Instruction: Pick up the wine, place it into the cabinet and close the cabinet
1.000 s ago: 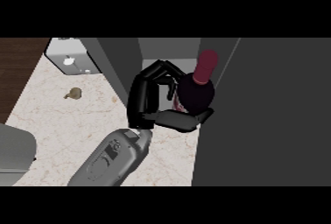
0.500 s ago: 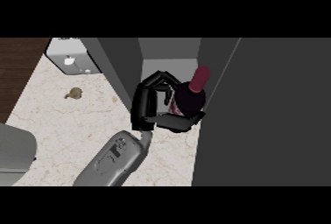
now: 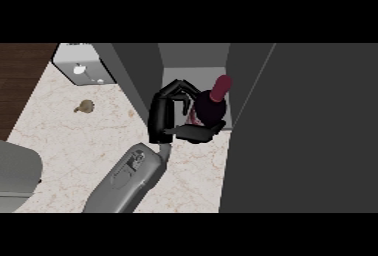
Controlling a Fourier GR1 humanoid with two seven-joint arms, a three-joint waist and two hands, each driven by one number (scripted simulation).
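Wine [image 3: 218, 95], a dark bottle with a maroon neck, sits just right of the frame's centre at the front edge of the open cabinet [image 3: 140, 70], its neck pointing toward the upper edge of the frame. The left robot hand [image 3: 159, 117] holds it, fingers curled over the far side and thumb under the near side, with the grey forearm coming up from the lower left. On the marbled desk [image 3: 74, 140], a small brown object [image 3: 85, 106] lies at the upper left.
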